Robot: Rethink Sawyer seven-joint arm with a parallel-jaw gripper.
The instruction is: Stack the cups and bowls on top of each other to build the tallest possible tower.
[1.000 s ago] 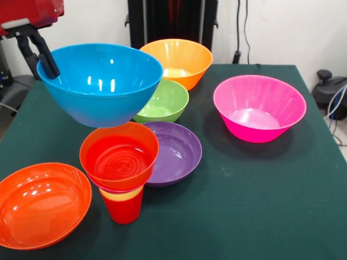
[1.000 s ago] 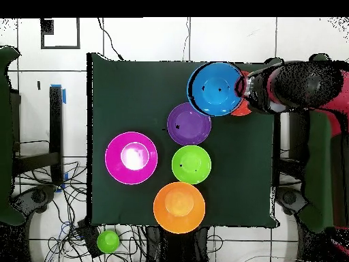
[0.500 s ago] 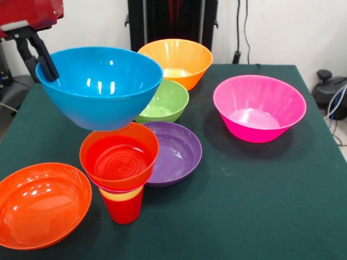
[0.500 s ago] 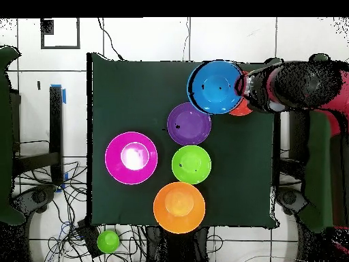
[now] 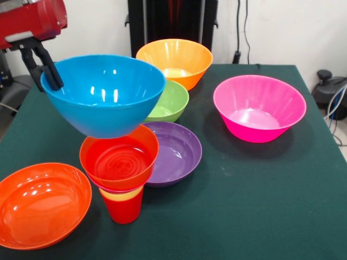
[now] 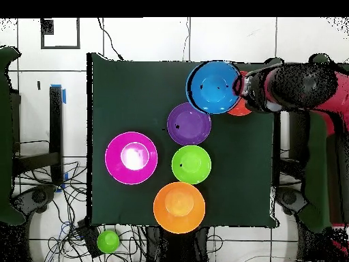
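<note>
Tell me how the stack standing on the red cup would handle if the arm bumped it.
The tower would probably tip easily: it rests on a narrow red cup and widens upward to an orange-red bowl. Its glossy plastic looks light and slippery, so it may also slide on the table.

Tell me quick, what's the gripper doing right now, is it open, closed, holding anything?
Gripper: closed on the rim of the blue bowl, holding it just above the tower.
</note>
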